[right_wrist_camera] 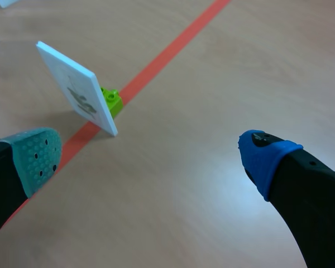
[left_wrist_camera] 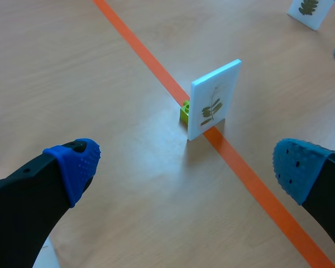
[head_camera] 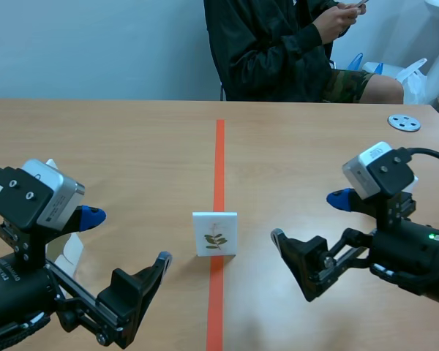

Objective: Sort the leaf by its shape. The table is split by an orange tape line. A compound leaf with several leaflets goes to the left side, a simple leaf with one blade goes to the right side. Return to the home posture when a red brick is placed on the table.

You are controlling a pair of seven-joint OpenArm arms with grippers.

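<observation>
A white card (head_camera: 215, 234) printed with a leaf of several leaflets stands upright on the orange tape line (head_camera: 219, 153), mid-table. In the left wrist view the card (left_wrist_camera: 214, 100) is propped by a small green brick (left_wrist_camera: 185, 111) behind it. The right wrist view shows the same card (right_wrist_camera: 78, 89) and green brick (right_wrist_camera: 113, 100) ahead of the teal pad. My left gripper (head_camera: 126, 238) is open, low on the left and short of the card. My right gripper (head_camera: 309, 218) is open to the card's right. Neither touches it.
Another white card (left_wrist_camera: 308, 8) with a lobed single leaf stands farther off on the right side. White cards (head_camera: 72, 252) sit behind my left arm. A grey disc (head_camera: 404, 122) lies at the back right. A person (head_camera: 278, 44) sits across the table.
</observation>
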